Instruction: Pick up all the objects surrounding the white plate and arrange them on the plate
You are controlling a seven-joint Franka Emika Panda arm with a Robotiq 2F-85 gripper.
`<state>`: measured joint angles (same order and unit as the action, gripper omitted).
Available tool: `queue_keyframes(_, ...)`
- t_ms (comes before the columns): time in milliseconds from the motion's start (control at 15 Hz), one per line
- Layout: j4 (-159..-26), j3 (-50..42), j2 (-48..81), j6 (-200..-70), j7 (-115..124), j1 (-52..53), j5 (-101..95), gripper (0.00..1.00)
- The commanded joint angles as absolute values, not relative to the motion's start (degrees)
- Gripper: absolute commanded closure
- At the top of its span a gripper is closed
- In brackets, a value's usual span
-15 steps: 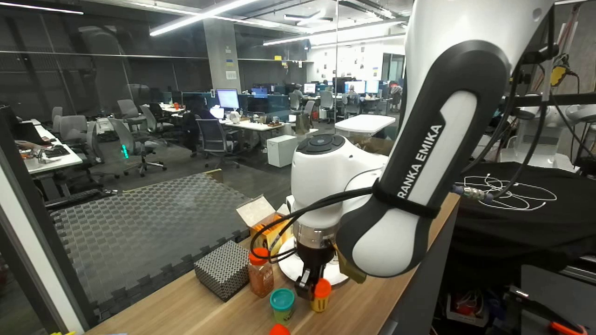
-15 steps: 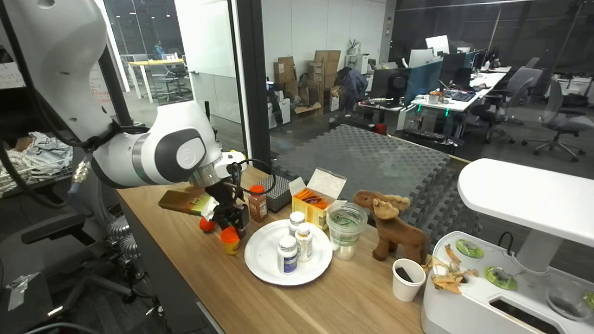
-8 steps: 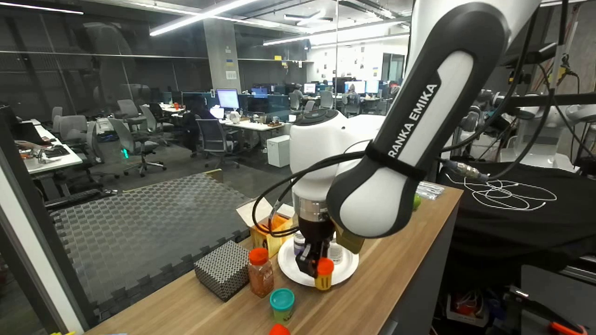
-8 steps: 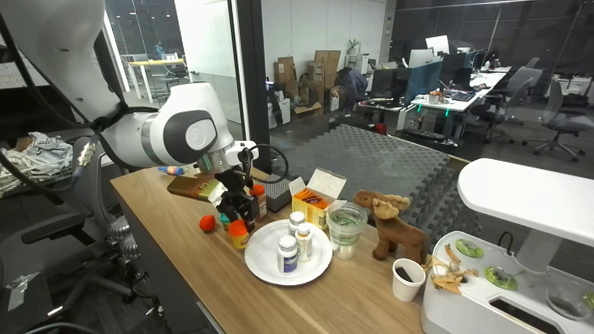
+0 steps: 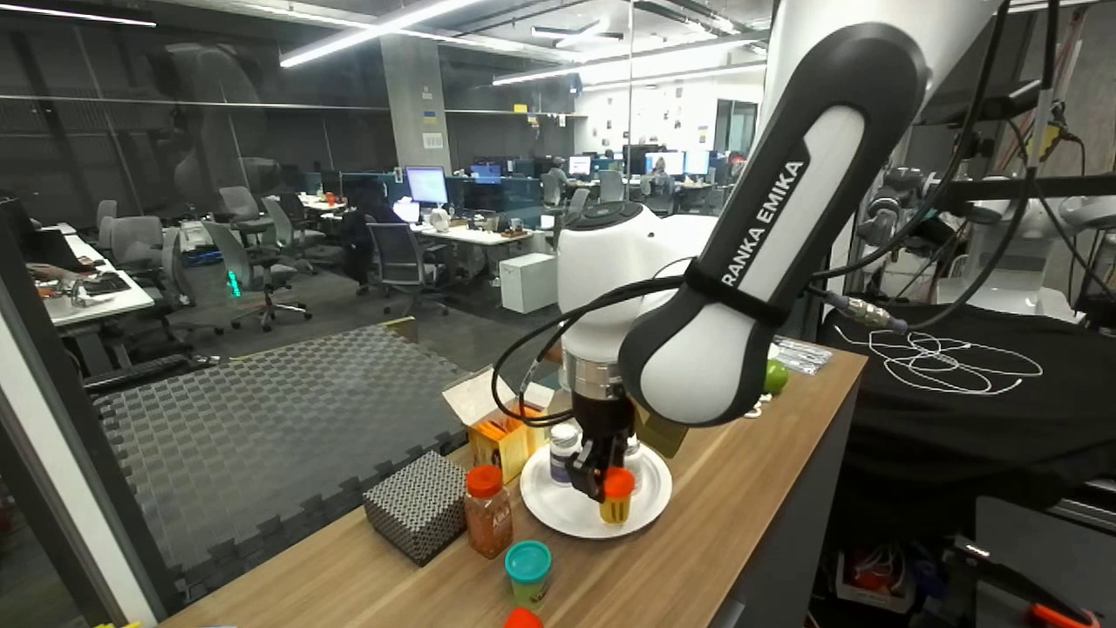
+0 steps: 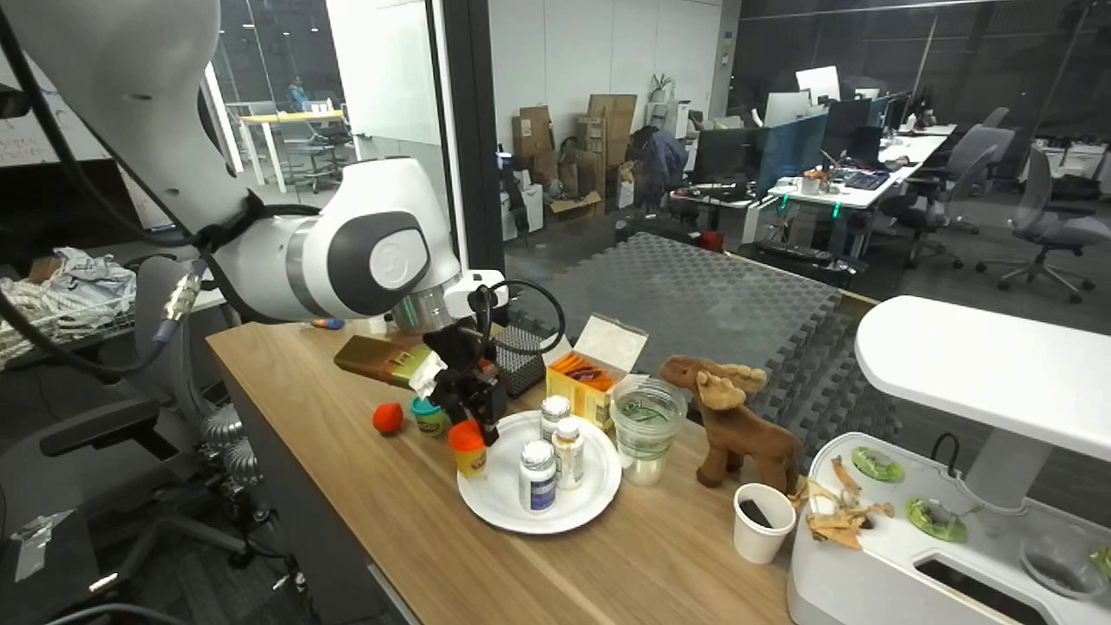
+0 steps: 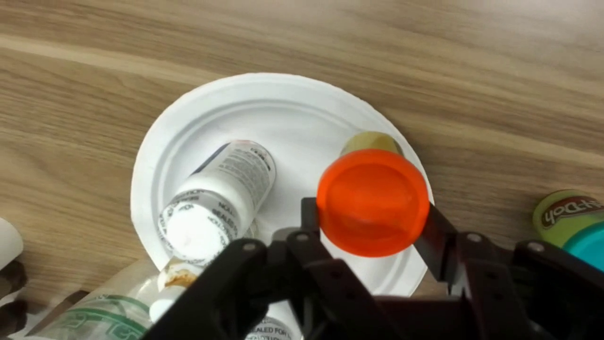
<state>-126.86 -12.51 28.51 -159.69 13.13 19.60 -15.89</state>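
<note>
Plate (image 6: 486, 499): three bottles (image 6: 538, 488) done
End effector (image 7: 373, 222): clamped on orange-lidded cup (image 5: 615, 508), at plate's edge
Table (image 6: 660, 555): teal cup (image 6: 428, 418), jar (image 5: 488, 521) remaining

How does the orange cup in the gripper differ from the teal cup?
The orange cup has a yellow body; the teal cup has a greenish one.
The gripper holds the orange cup; the teal cup is not held.
The orange cup is over the white plate; the teal cup stands on the wooden table.
Both are small lidded tubs.
</note>
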Motion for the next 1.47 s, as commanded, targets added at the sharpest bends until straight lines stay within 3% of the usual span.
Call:
queue_keyframes(0, -126.31, -13.34, 30.56, -162.96, 16.74, 20.16, -18.65, 0.73)
queue_keyframes(933, -126.02, -25.2, 35.32, -170.41, 23.53, 30.82, -19.25, 0.73)
queue_keyframes(1000, -126.25, -25.38, 35.4, -170.41, 23.3, 31.26, -18.99, 0.69)
queue_keyframes(1067, -126.27, -26.49, 35.92, -170.82, 23.74, 32.5, -19.22, 0.23)
queue_keyframes(1200, -126.63, -27.04, 35.86, -171.18, 23.37, 33.41, -18.78, 0.16)
queue_keyframes(1333, -127.04, -27.43, 35.15, -171.19, 22.87, 33.95, -18.28, 0.01)
queue_keyframes(1400, -127.32, -27.51, 34.42, -170.97, 22.51, 34.11, -18.13, 0.0)
